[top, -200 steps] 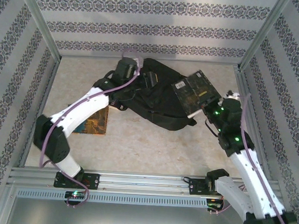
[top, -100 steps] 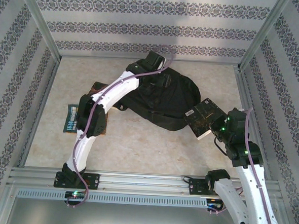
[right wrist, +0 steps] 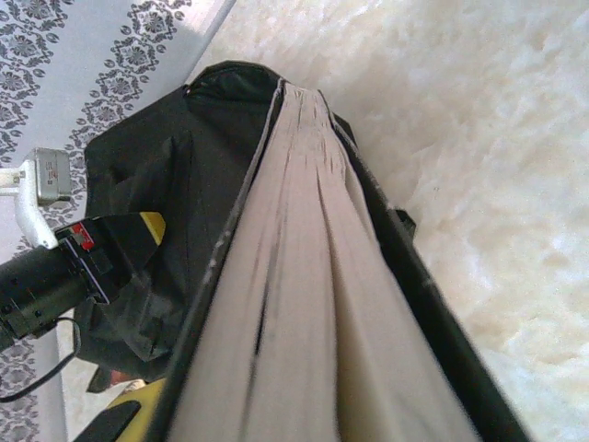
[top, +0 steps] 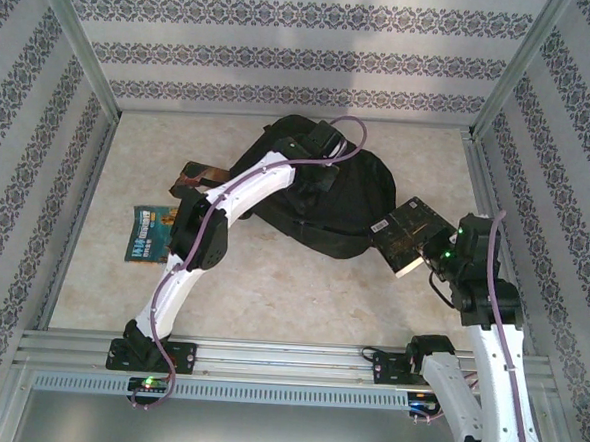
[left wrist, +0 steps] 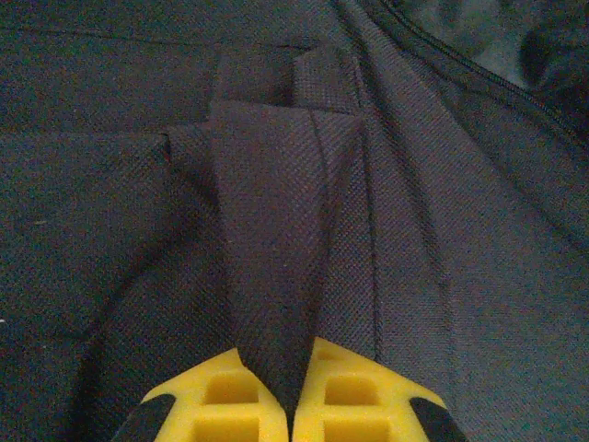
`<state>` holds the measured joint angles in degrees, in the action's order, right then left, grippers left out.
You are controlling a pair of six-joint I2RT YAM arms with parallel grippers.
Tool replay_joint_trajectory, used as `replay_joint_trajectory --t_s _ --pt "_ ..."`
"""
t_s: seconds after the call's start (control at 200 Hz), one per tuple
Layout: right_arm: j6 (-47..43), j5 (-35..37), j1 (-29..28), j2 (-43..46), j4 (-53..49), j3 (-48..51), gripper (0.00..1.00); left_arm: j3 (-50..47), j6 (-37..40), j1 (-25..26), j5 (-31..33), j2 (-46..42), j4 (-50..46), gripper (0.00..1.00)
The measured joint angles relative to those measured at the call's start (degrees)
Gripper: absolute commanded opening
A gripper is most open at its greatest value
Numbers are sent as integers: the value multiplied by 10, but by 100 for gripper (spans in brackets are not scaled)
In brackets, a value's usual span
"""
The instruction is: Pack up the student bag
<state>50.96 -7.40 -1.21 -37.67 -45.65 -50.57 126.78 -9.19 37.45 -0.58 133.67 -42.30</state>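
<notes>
The student bag (top: 362, 195), black and soft, lies at the back middle of the table. My left gripper (top: 319, 172) is over its top and shut on a raised black strap fold (left wrist: 276, 230), which runs down between the yellow fingertips (left wrist: 230, 391). At the bag's right edge my right gripper (top: 437, 254) is shut on a thick dark-covered book (top: 406, 234). In the right wrist view the book's pale page edge (right wrist: 304, 304) points toward the bag (right wrist: 156, 175), and a yellow finger (right wrist: 133, 410) shows beside the cover.
A teal book (top: 151, 234) lies flat on the table to the left, with a brown book (top: 191, 178) behind it by the bag. Patterned walls and metal posts close in the table on three sides. A rail runs along the near edge.
My left arm came down over the bag and shut on the strap, uncovering the teal book. The right arm drew the dark book lower and nearer.
</notes>
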Motion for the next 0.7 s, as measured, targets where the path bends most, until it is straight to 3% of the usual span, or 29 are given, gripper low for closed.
replay_joint_trajectory --t_s 0.155,0.33,0.5,0.699 --pt "-40 10 4 -25 -18 -52 0 -3 -8 -4 -6 -14 -1 0" --pt "-68 22 4 -47 -25 -84 0 -77 -37 -16 -38 -109 19 0" --pt "-84 35 4 -63 -27 -92 0 -145 -81 -55 -102 -200 39 0" --pt "-67 11 4 -64 12 -70 0 -164 -102 -79 -171 -220 45 0"
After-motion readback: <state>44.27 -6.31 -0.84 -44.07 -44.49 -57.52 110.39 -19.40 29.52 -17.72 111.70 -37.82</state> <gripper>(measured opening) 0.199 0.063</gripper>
